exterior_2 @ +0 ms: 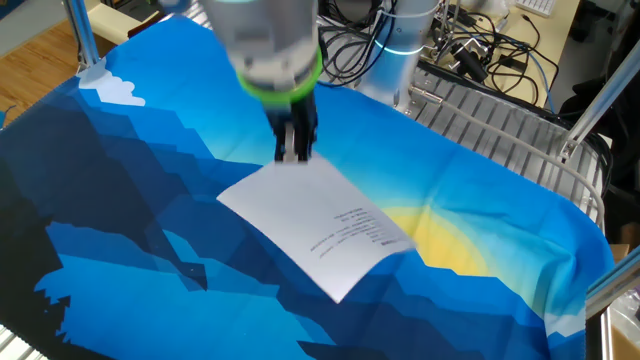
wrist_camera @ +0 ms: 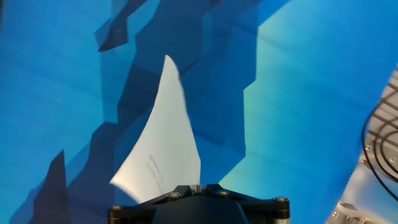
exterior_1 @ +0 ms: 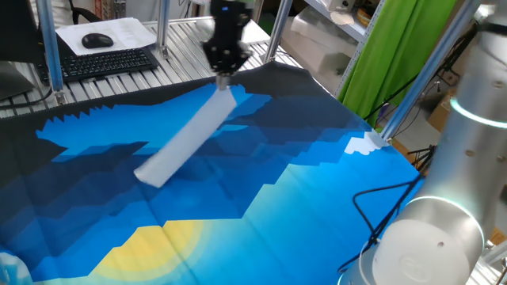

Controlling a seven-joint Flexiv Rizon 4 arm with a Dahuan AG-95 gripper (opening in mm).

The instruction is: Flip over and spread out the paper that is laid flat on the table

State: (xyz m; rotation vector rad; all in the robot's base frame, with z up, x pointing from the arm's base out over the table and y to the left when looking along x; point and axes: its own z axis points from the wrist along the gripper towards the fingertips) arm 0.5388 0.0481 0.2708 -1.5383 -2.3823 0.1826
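Over middle of table (exterior_1: 317, 198), gripper (exterior_1: 224, 75) hangs with jaws clamped on top edge of paper (exterior_1: 190, 134). Sheet lifted, slanting down from fingers; far lower corner at or near blue cloth, contact unclear. Few lines of small print visible on sheet's face in other fixed view. Hand view: sheet tapers away from fingers. Keyboard (exterior_1: 103, 63) and mouse (exterior_1: 97, 39) on metal bench beyond table's far edge.

White paper (exterior_2: 320, 232) with faint grey print lines; table (exterior_2: 130, 200) cloth jagged blue, yellow patch.
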